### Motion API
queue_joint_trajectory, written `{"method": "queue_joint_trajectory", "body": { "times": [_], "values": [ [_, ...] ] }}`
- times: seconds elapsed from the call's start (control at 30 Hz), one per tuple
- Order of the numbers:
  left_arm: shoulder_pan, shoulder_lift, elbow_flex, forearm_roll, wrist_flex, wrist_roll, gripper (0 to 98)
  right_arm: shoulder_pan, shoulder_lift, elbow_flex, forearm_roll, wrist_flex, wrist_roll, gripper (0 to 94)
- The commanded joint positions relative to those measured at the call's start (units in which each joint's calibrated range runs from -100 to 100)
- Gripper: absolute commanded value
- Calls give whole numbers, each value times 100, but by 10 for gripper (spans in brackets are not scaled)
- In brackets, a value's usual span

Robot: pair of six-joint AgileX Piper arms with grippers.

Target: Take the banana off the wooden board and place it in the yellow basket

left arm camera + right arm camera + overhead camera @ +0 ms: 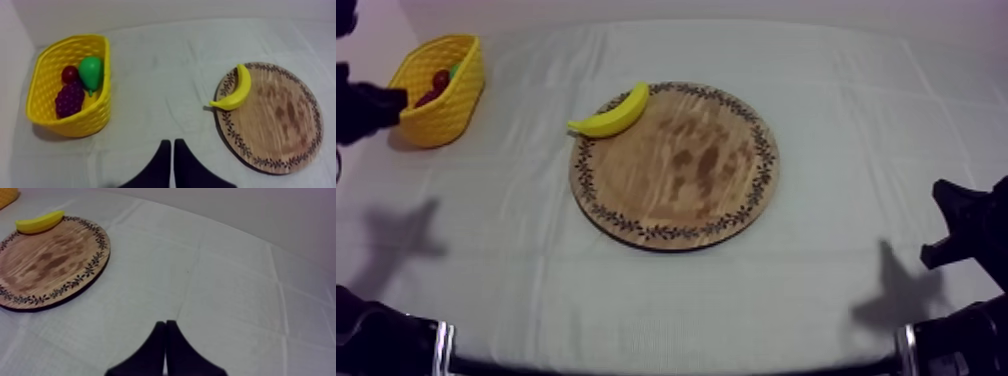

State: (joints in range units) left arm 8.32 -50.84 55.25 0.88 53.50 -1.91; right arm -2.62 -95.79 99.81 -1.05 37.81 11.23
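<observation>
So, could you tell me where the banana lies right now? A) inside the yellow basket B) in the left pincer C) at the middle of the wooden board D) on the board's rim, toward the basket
D: the banana rests on the patterned rim of the wooden board, on the side facing the yellow basket.

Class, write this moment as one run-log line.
banana on board edge | basket: pear, grapes, small red fruit | left gripper shut, empty | right gripper shut, empty
</observation>
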Motion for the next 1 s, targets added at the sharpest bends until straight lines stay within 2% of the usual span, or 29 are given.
{"method": "queue_joint_trajectory", "body": {
  "times": [0.0,0.4,0.77,0.87,0.97],
  "values": [
    [121,1310,-1301,6,432,-58,0,1,3,-3,0,2,2,2],
    [775,3847,-3568,-188,1596,-58,0,1,3,-3,0,2,1,2],
    [1300,5848,-5214,-266,2090,-72,6,1,3,-3,0,2,2,2],
    [1376,6309,-5603,-251,2133,-68,61,1,3,-3,0,2,2,2],
    [1419,6643,-5896,-243,2154,-77,218,1,3,-3,0,2,2,2]
  ]
}}
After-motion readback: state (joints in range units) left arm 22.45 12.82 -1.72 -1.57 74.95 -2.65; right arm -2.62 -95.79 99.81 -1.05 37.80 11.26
